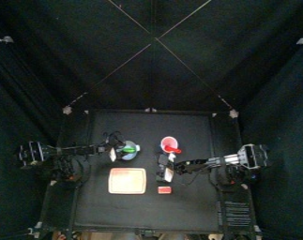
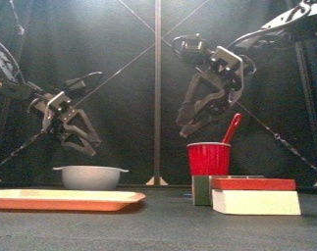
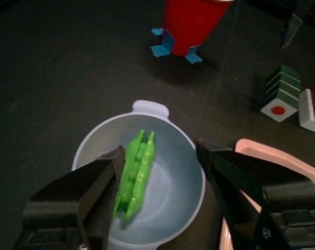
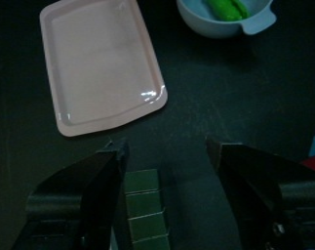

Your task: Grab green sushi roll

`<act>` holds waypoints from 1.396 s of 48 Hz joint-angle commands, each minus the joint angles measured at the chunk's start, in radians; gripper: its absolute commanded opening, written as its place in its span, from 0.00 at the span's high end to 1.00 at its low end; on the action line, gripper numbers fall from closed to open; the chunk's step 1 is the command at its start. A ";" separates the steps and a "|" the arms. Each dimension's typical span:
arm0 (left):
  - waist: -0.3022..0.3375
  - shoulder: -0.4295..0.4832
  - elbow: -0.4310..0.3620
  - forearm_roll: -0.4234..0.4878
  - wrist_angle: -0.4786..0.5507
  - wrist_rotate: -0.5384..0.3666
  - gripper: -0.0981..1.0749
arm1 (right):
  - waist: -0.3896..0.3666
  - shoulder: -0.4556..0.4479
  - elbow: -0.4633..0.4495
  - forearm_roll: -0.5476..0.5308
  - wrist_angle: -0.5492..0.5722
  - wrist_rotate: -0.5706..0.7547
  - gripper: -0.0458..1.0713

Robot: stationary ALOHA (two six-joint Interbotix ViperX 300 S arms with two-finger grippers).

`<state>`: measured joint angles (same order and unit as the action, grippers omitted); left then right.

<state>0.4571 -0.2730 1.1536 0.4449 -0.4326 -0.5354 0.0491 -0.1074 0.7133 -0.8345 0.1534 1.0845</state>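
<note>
left arm: left gripper (image 3: 157, 195) hangs over the pale grey round bowl (image 3: 95, 156) on the table's left side, jaws spread apart, nothing between them
bowl contents: long green pea-pod-shaped piece (image 3: 137, 176) lying inside — not a roll, not the task's thing as I judge it
tray: flat pale pink rectangular plastic tray (image 1: 126, 180) at about 6 o'clock from the bowl in the top view, bare
centre: red plastic cup (image 2: 209, 158) with a red-handled utensil (image 2: 232, 127) standing in it, at about 3 o'clock from the bowl
target: dark green block-shaped sushi roll (image 4: 144, 213) stands on the black table (image 4: 225, 88), just right of centre near the front edge, beside a white-and-red sushi block (image 2: 256, 196)
right arm: right gripper (image 4: 164, 161) is directly above the green roll, jaws wide apart, one on each side of it — in the front view the gripper sits well above table level, so no contact that I can see
done so far: right gripper lined up over the roll, jaws opened
left to do: descend, close on the roll, lift — grasp not yet made
risk: neighbouring white-and-red block sits close; a jaw could catch it on the way down
</note>
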 commanded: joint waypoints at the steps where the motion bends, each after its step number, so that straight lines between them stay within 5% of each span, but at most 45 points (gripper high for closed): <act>1: -0.011 -0.008 -0.025 0.002 -0.005 0.002 0.12 | 0.034 -0.014 -0.002 0.018 -0.002 -0.002 0.11; 21: -0.031 -0.018 -0.029 0.003 -0.005 0.003 0.12 | 0.144 -0.014 0.037 0.149 0.167 -0.008 0.11; 67: -0.032 -0.018 -0.031 0.002 -0.006 0.002 0.12 | 0.143 0.138 -0.003 0.173 0.229 -0.012 0.11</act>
<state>0.4264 -0.2869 1.1474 0.4479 -0.4341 -0.5338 0.1979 0.0460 0.7302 -0.6581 0.3850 1.0738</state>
